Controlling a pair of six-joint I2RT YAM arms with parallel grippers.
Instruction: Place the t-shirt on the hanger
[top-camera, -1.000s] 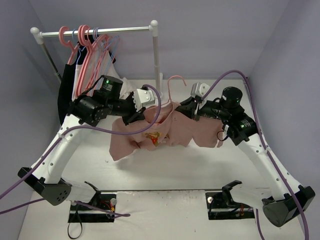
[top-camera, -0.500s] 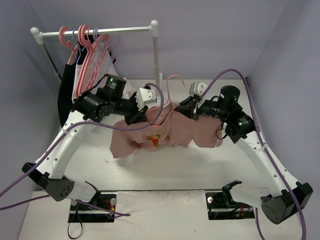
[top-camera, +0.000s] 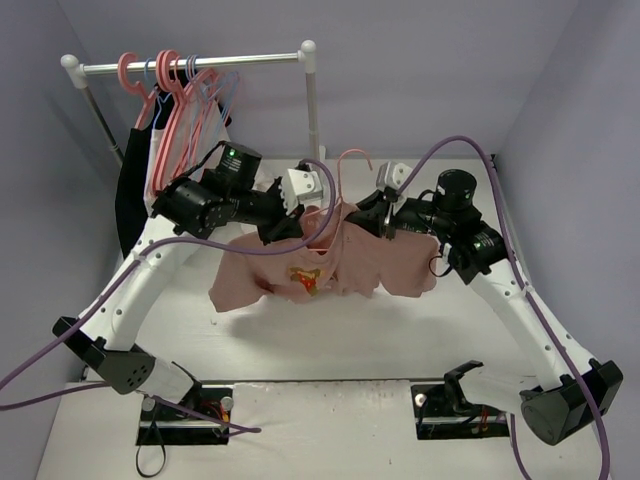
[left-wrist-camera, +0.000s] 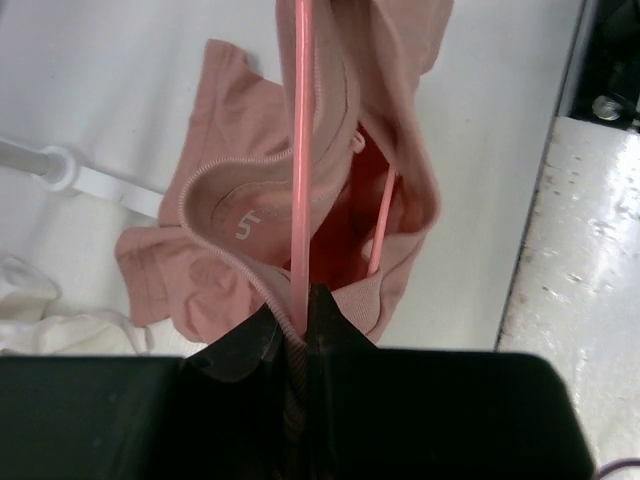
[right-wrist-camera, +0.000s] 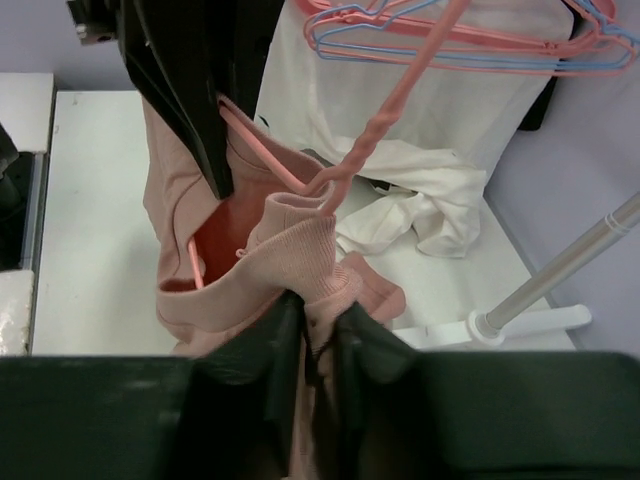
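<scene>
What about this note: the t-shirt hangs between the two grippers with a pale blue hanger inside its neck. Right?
Wrong on the colour: the hanger inside the neck of the t-shirt is pale pink, not pale blue, as the left wrist view shows. The t-shirt does hang between the left gripper and the right gripper.

We see the left arm (top-camera: 125, 290) and the right arm (top-camera: 522, 315) built alike: white lower links, black joint housings above, and black base joints. A purple cable (top-camera: 452, 146) loops along each. A green light (top-camera: 232, 153) glows on the left arm. Pale grey camera blocks (top-camera: 305, 184) cap the wrists. The left tool (left-wrist-camera: 300, 325) and right tool (right-wrist-camera: 315, 305) have matte black fingers.
</scene>
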